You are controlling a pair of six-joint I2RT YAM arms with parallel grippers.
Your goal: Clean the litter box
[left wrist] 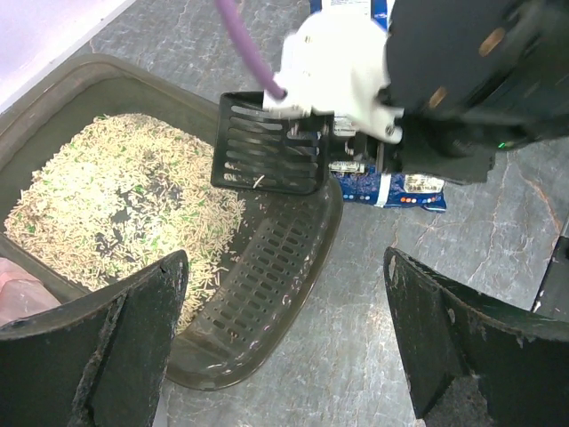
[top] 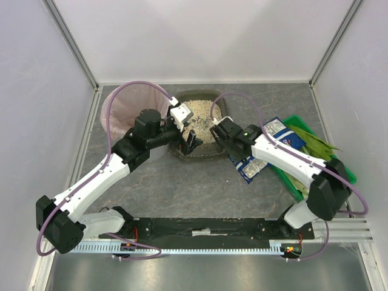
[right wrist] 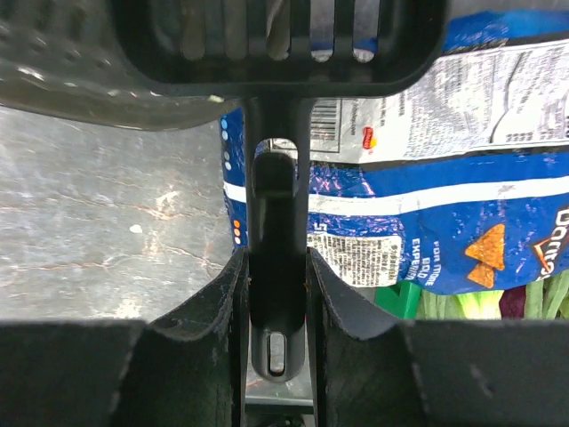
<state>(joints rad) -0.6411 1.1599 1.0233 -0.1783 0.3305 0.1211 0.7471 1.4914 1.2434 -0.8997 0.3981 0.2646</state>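
Note:
The litter box (top: 203, 97) is a dark tray of pale granules (left wrist: 116, 196) at the back middle, with a slotted lip (left wrist: 258, 276) at its near end. A black slotted scoop (left wrist: 267, 147) hangs over the tray's near right corner. My right gripper (right wrist: 277, 294) is shut on the scoop's handle (right wrist: 277, 231), and it reaches in from the right (top: 216, 130). My left gripper (left wrist: 284, 342) is open and holds nothing. It hovers over the tray's near edge (top: 187, 140), its fingers (left wrist: 116, 347) astride the lip and the bare table.
A round pink-lined bin (top: 130, 109) stands left of the tray, beside the left arm. Blue chip bags (top: 280, 132) (right wrist: 427, 196) lie right of the tray. A green crate of vegetables (top: 315, 151) sits at the right edge under the right arm.

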